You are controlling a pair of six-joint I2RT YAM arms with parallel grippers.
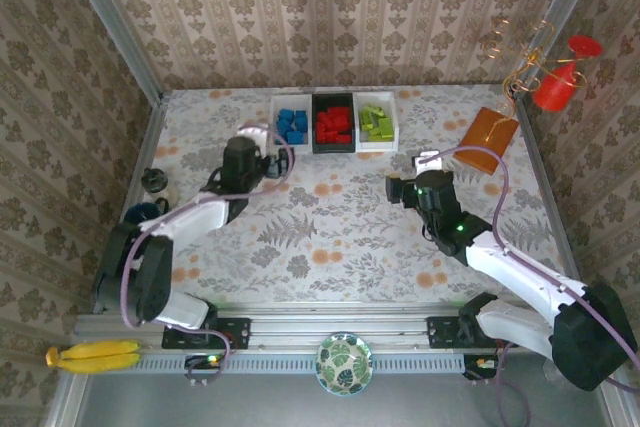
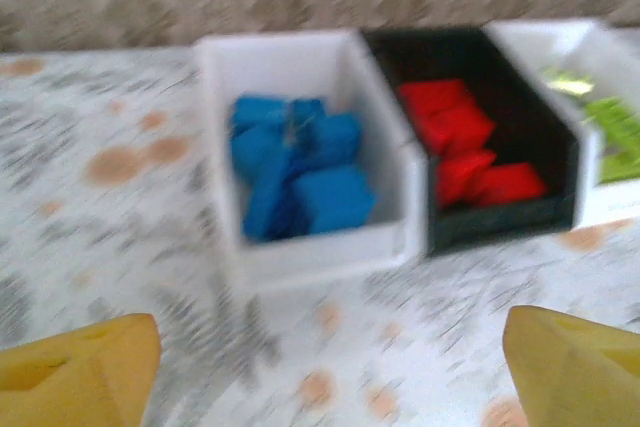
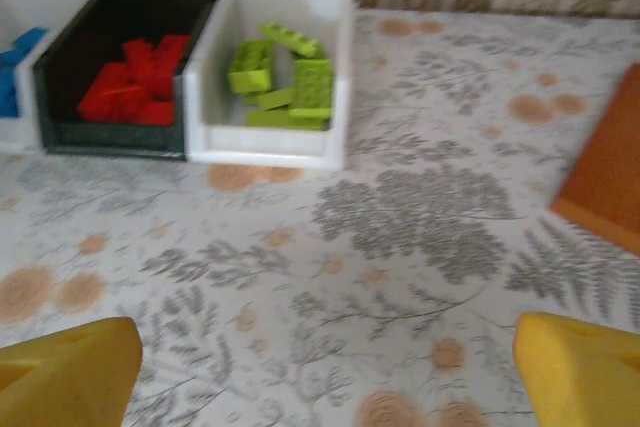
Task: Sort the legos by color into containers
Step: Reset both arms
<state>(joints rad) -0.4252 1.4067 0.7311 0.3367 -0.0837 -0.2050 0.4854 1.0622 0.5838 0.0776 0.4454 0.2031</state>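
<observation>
Three little trays stand side by side at the far edge of the flowery table, touching one another, and every brick I can see lies inside one of them. Furthest left, the left gripper hangs just in front of the first white tray, its yellow fingers spread wide with nothing between them but table. That tray holds a heap of blue bricks. Next to it the black tray carries the red bricks. The second white tray, at the right end of the row, has the lime green bricks, some lying flat and some tilted against each other. Further right, and nearer the arms' bases, the right gripper hovers over bare table, well short of the trays, its jaws also wide apart and empty. A flat orange board lies off to its right, near the table's right edge.
</observation>
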